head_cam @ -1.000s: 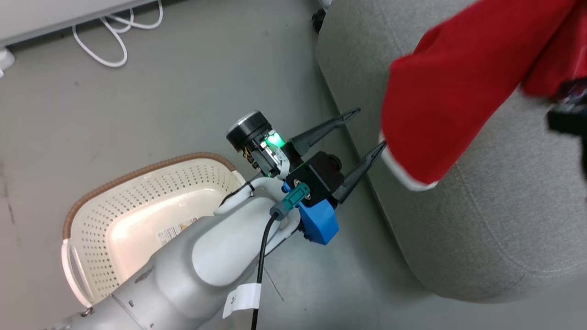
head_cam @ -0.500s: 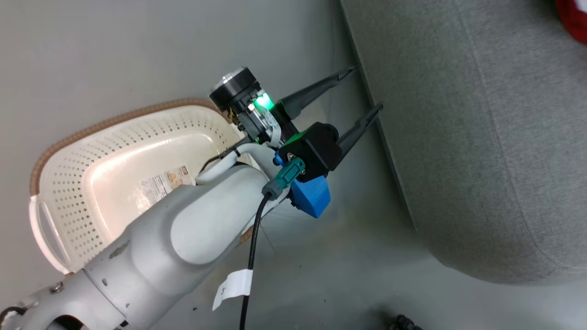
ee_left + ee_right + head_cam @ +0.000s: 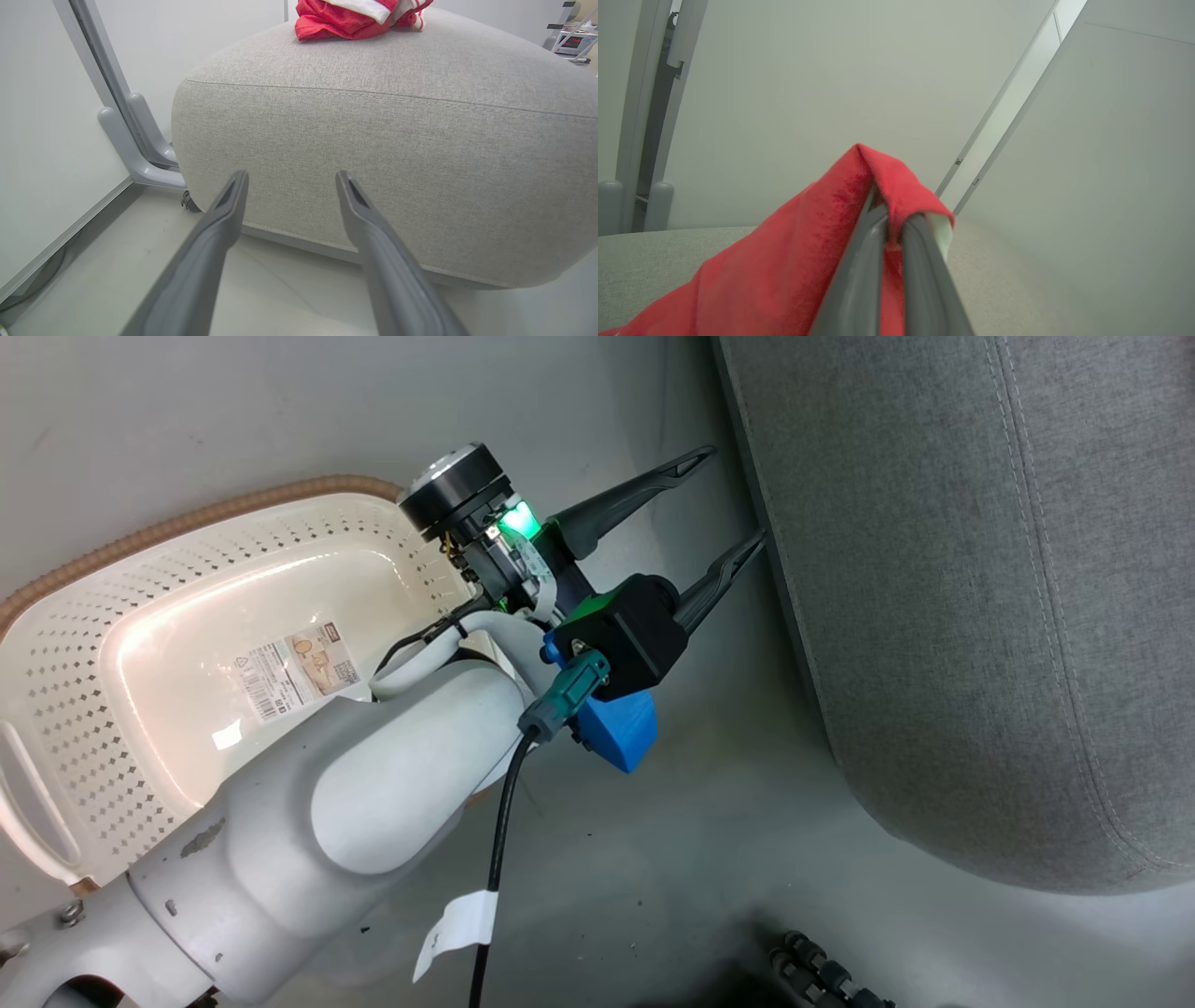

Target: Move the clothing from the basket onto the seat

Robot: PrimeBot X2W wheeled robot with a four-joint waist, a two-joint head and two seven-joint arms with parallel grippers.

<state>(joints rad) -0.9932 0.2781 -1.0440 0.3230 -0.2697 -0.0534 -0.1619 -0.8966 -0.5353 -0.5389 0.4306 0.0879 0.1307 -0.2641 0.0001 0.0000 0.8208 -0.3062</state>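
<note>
Clothing point(image 3: 784, 266) pinched in right gripper point(image 3: 895, 218), over seat point(image 3: 658, 261)

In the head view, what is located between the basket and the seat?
In the head view, the left gripper hangs there, its fingers open and pointing toward the seat. Beneath it, bare grey floor runs between the seat and the basket.

I see the basket point(image 3: 84, 709) on grey floor point(image 3: 653, 859), a label point(image 3: 294, 667) on its bottom. My left arm point(image 3: 373, 803) crosses the basket's right side. Beyond that side, my left gripper point(image 3: 733, 495) spreads its fingers, one tip just beside the seat point(image 3: 980, 616).
</note>
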